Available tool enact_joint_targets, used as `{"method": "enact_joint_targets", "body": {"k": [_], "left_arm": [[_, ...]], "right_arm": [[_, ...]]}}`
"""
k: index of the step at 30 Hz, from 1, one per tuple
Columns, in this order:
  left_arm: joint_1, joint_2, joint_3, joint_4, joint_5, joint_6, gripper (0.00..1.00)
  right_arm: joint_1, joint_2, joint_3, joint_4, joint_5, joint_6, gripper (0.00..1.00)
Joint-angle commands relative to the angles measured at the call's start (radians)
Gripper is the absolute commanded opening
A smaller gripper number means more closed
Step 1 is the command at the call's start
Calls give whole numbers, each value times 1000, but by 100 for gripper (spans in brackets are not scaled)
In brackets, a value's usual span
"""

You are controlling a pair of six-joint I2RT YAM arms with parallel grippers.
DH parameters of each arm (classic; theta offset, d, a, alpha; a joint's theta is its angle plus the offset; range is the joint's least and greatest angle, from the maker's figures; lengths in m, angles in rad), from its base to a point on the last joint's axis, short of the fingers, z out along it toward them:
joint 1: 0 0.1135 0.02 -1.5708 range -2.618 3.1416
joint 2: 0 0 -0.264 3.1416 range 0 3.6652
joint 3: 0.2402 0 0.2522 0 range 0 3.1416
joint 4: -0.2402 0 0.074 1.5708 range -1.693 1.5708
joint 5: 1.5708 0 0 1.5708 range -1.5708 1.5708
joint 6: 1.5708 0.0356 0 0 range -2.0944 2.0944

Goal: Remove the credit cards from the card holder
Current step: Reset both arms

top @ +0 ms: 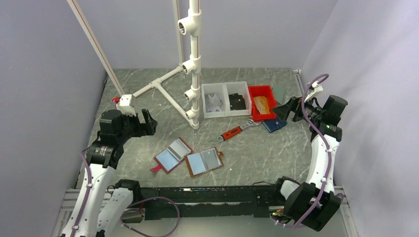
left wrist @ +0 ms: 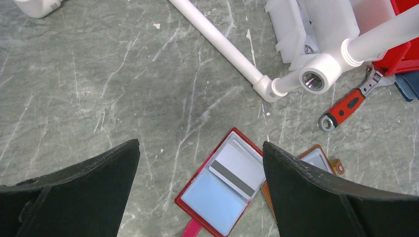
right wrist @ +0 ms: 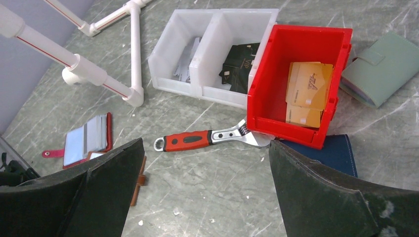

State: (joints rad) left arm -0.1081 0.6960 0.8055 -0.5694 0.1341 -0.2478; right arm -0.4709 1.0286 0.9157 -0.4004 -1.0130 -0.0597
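— Where is the red card holder [top: 172, 155] sitting?
— It is lying open and flat toward the table's near edge, left of the middle, with a striped card [left wrist: 238, 170] showing in it. A brown card holder [top: 204, 162] is lying open just beside it, on its right.
— And the arms?
— The left gripper [top: 148, 122] is hanging above the table's left side, fingers spread wide, holding nothing. The right gripper [top: 285, 110] is hovering near the right edge, beside the red bin [top: 262, 101], fingers also wide and gripping nothing.
— Anything between?
— 1 red-handled wrench [top: 237, 132] is lying between the holders and the red bin.
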Motion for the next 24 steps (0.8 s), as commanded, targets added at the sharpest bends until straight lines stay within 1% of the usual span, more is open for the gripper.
{"method": "enact_joint_targets", "body": {"k": [1,24], "left_arm": [[-2,-13,-3,26,10,22,99],[-2,-13,-3,25,8,23,99]], "right_arm": [[-5,-5,30,17,-21,-7,100],[-5,-8,29,19,-9,-6,100]]}}
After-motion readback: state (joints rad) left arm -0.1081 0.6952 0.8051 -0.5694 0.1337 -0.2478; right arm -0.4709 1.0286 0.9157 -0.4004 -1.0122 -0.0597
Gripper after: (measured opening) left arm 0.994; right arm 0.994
